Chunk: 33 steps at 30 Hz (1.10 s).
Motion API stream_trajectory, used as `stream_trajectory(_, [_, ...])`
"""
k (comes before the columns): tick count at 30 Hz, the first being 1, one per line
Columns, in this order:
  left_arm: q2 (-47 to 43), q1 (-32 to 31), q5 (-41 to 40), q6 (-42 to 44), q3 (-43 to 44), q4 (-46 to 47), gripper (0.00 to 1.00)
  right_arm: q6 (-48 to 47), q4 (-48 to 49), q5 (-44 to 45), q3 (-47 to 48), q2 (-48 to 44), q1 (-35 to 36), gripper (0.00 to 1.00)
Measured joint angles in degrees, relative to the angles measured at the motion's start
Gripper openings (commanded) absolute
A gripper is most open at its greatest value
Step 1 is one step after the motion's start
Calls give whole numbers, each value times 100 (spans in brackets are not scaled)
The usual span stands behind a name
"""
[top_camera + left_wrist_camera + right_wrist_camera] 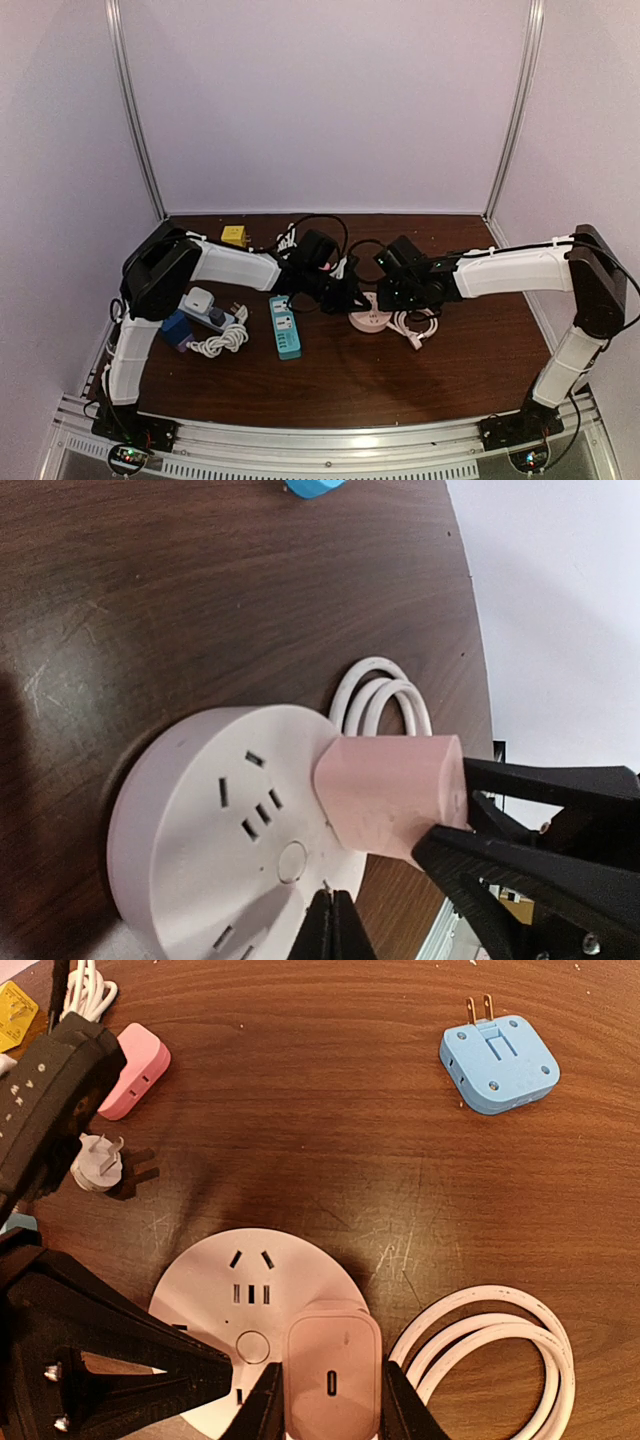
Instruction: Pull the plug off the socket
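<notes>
Mid-table, socket (250, 1280): round, pale pink, flat on the table (330, 1110).
Plug (333, 1370): pink block, seated in the socket near its rim.
Right gripper (333, 1405): fingers clamped on the plug, one on each side.
Left gripper (333, 925): fingertips pressed together, holding nothing, tip at the socket's top face near its middle, a little apart from the plug.
Cable (500, 1350): white coil, just beside the socket.
Blue adapter (500, 1065): prongs showing, well apart from the socket.
Pink adapter (135, 1070): near a small white plug (97, 1165), apart from the socket.
</notes>
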Motion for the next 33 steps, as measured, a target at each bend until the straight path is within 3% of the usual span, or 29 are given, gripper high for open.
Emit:
stream_trajectory(8, [107,0,-94,-9,31,-214,0,-153,17,85,107,116,7,0])
stream_trajectory(18, [273,-57,-654,140,669,-1075,0,-319,-28,118,136,122,37,0])
stream_trajectory(33, [269,-129,-791,245,699,-1191,0,-732,-555,612,428,168,389,0])
